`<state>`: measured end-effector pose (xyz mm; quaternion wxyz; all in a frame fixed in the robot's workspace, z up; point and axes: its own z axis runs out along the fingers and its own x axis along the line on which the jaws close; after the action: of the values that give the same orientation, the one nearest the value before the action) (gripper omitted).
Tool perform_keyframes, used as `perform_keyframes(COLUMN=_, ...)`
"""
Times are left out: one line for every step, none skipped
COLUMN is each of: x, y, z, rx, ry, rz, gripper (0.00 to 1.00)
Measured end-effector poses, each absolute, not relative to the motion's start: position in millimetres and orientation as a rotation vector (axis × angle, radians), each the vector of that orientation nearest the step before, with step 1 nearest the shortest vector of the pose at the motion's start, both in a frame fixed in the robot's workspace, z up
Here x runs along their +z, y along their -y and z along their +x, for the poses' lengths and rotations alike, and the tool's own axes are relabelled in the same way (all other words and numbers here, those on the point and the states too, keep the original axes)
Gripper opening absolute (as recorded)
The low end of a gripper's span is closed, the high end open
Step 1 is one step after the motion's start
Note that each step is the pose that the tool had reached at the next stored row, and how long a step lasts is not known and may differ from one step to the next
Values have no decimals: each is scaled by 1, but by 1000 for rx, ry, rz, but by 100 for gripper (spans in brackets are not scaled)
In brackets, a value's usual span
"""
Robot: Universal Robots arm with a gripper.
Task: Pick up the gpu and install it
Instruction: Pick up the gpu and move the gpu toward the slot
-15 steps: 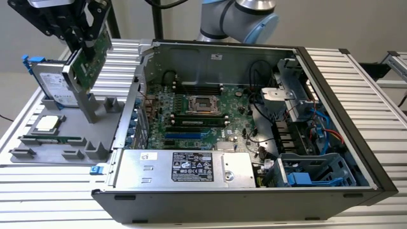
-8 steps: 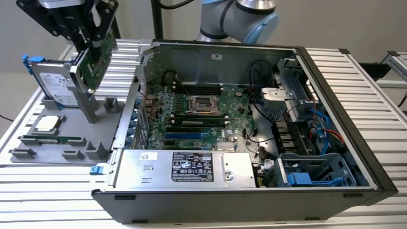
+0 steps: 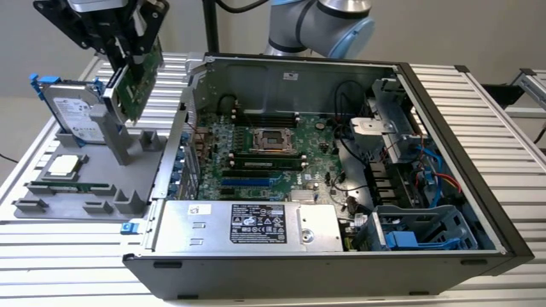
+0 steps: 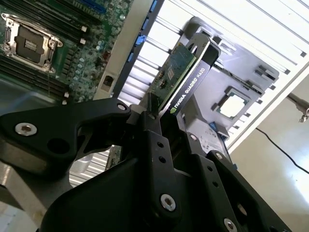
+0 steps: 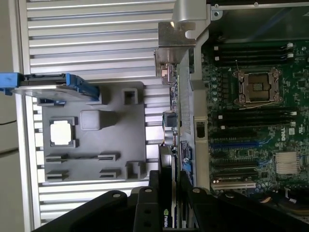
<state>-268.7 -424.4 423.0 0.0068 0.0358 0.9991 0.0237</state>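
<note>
The gpu [image 3: 137, 80] hangs in the air at the exterior view's upper left, green board facing the computer case, tilted slightly. My gripper [image 3: 126, 48] is shut on its upper edge. The card sits above the gap between the grey holder tray [image 3: 51, 208] and the case, beside the tray's tall post [image 3: 115, 137] and clear of it. In the second wrist view the gpu [image 4: 181, 77] sticks out from between the black fingers [image 4: 154, 130]. The first wrist view shows the gpu [image 5: 171, 121] edge-on, with its silver bracket [image 5: 176, 41] at the far end, beside the case wall.
The open computer case [image 3: 452, 128] lies on its side with the motherboard [image 3: 256, 153] and its blue slots [image 3: 247, 182] exposed. A power supply [image 3: 247, 224] sits at the case's near side. The tray also holds a hard drive in a blue frame [image 3: 73, 112], a processor [image 3: 64, 165] and a memory stick [image 3: 68, 188].
</note>
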Motion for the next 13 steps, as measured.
perform_keyframes(x=423, y=424, z=-267, rx=74, ry=-3125, rz=112, gripper=0)
perform_keyframes(x=423, y=424, z=-266, rx=74, ry=-3126, rz=112, gripper=0)
perform_keyframes(x=423, y=424, z=-265, rx=74, ry=-3126, rz=112, gripper=0)
perform_keyframes(x=423, y=424, z=-264, rx=74, ry=-3126, rz=112, gripper=0)
perform_keyframes(x=423, y=424, z=-262, rx=74, ry=-3126, rz=112, gripper=0)
perform_keyframes(x=423, y=424, z=-261, rx=74, ry=-3126, rz=112, gripper=0)
perform_keyframes(x=423, y=424, z=-260, rx=74, ry=-3127, rz=112, gripper=0)
perform_keyframes(x=423, y=424, z=-258, rx=74, ry=-3127, rz=112, gripper=0)
perform_keyframes(x=423, y=424, z=-257, rx=74, ry=-3127, rz=112, gripper=0)
perform_keyframes(x=423, y=424, z=-256, rx=74, ry=-3127, rz=112, gripper=0)
perform_keyframes(x=423, y=424, z=-254, rx=74, ry=-3127, rz=112, gripper=0)
perform_keyframes(x=423, y=424, z=-253, rx=74, ry=-3128, rz=112, gripper=0)
perform_keyframes(x=423, y=424, z=-252, rx=74, ry=-3128, rz=112, gripper=0)
